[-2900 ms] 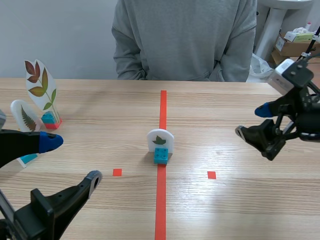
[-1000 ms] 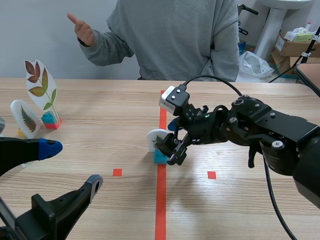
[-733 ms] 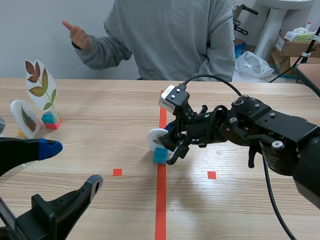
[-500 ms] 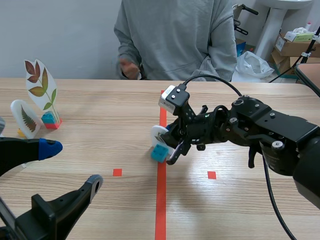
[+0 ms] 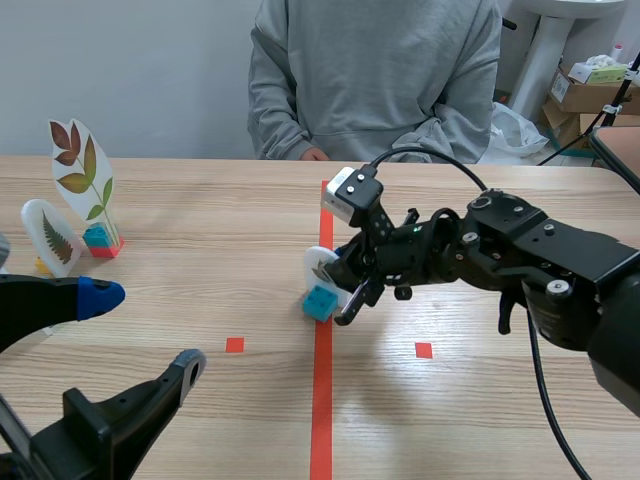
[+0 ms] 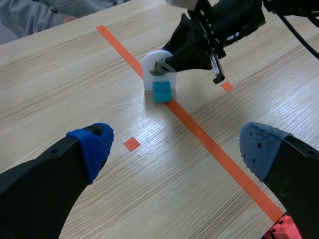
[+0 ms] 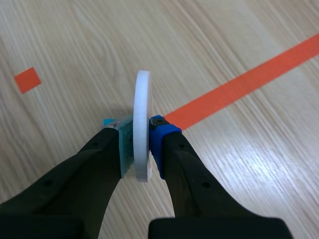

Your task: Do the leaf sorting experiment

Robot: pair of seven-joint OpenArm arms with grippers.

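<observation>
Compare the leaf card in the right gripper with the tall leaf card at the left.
The gripped card is short with one dark green leaf; the tall card shows a brown-and-green sprig. The gripped card is clamped, tilted, in the right gripper; the tall card stands free, upright. Both are white with toy-brick bases.

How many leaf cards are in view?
3: a tall card and a small fern card side by side at the left, and a third card at the middle, gripped by the right tool.
</observation>
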